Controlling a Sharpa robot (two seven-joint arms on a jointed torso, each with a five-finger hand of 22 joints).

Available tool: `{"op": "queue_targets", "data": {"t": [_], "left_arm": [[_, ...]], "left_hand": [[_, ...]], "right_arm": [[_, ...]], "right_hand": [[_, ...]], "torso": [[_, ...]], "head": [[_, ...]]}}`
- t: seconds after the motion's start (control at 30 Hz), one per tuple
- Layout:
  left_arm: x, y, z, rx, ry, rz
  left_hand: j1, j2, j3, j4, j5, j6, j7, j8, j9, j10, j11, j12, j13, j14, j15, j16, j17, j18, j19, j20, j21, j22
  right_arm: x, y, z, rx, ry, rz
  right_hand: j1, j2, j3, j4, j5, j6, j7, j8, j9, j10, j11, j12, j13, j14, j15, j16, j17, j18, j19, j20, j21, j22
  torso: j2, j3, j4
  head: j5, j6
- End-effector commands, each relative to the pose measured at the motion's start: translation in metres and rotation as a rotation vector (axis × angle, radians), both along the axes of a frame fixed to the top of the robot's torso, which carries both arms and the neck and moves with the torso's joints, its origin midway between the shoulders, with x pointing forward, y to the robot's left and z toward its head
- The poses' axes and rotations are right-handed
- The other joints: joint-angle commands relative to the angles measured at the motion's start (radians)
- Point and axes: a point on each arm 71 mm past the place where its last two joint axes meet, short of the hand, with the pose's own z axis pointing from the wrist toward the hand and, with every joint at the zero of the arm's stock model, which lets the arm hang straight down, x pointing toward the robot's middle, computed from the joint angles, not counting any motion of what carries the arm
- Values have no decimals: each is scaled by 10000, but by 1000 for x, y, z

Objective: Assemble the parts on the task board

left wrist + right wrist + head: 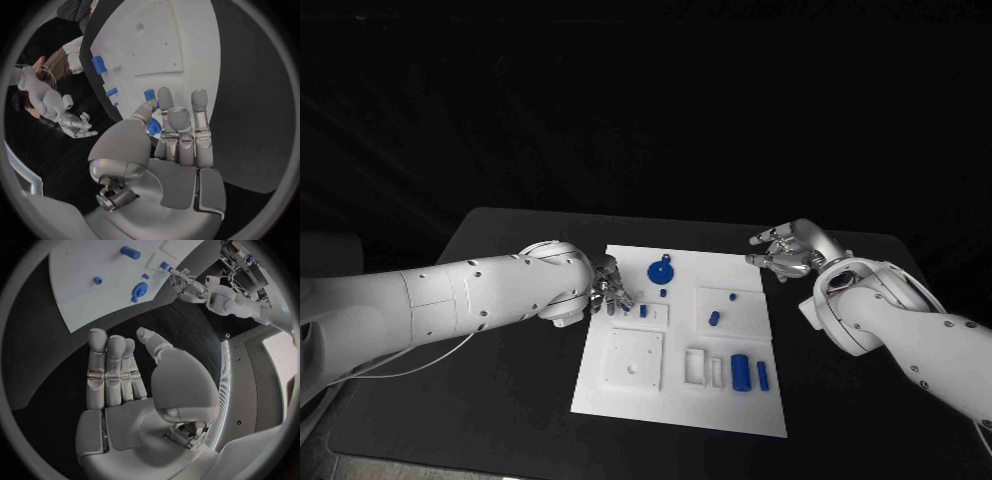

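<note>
A: Why is the left hand point(606, 293) over the board's point(678, 415) left edge?
B: Probably to seat the small blue peg point(150, 95) its fingertips pinch; the left wrist view shows that.
A: And the right hand point(788, 252)?
B: Spread, holding nothing, off the board's far right corner.

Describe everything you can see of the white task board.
The task board is a flat white rectangular plate lying on the black table. It bears raised white square fixtures, slots and small blue parts, including a round disc. The left hand touches its left edge; the right hand hovers beside its far right corner.
</note>
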Motion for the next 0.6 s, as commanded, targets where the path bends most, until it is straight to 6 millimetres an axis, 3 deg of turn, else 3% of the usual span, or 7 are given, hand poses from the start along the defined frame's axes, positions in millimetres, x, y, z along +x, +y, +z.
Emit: {"op": "queue_targets", "data": {"t": [0.03, 0.13, 0.2, 0.27, 0.6], "left_arm": [[1, -2, 0, 31, -168, -231], [1, -2, -1, 58, -153, -249], [1, -2, -2, 81, -126, -265], [2, -2, -2, 100, -97, -281], [2, -2, -4, 156, 26, -354]], "left_hand": [[14, 61, 344, -369, 21, 542, -460, 28, 28, 488, -78, 35, -9, 68, 15, -12, 9, 53, 74, 12, 61, 171], [14, 61, 344, -369, 21, 542, -460, 28, 28, 488, -78, 35, -9, 68, 15, -12, 9, 53, 74, 12, 61, 171], [14, 61, 344, -369, 21, 542, -460, 28, 28, 488, -78, 35, -9, 68, 15, -12, 9, 53, 74, 12, 61, 171], [14, 61, 344, -369, 21, 542, -460, 28, 28, 488, -78, 35, -9, 68, 15, -12, 9, 53, 74, 12, 61, 171], [18, 60, 345, -363, 33, 533, -458, 23, 39, 487, -75, 34, -21, 68, 15, -26, 24, 51, 70, 12, 57, 169]], "right_arm": [[0, -1, 0, 292, 0, 56], [1, -2, -1, 384, 44, 35], [1, -2, -1, 469, 58, 24], [1, -2, 0, 569, 18, -1], [2, -4, -1, 916, 31, -129]], "right_hand": [[-35, -48, 118, 7, -3, 15, 62, -55, -11, -114, 65, -655, -850, -304, 98, -633, -744, 41, -195, 92, -855, -600], [-14, -78, 184, 17, -10, -11, 96, -53, -10, -132, 132, -1280, -1821, -480, 185, -1323, -1452, -8, -313, 172, -1521, -1245], [38, -115, 136, 10, -37, -53, 130, -65, -15, 19, 190, -1838, -3061, -425, 278, -2118, -2260, -43, -244, 256, -2220, -2077], [142, -91, 55, -20, -23, -23, 129, -58, -12, 189, 191, -2095, -4329, -194, 318, -2711, -2970, -47, -184, 287, -2281, -3009], [183, -10, -14, -49, -27, -21, 141, -49, -9, 153, 233, -1821, -5712, -132, 358, -3014, -3557, -74, -151, 316, -2235, -4120]], "torso": [[1, -4, -5], [1, -6, -6], [-1, -3, -3], [3, -1, -2], [1, -6, 11]], "head": [[-10, 8], [-11, 8], [-13, 1], [-16, 1], [-34, -33]]}}
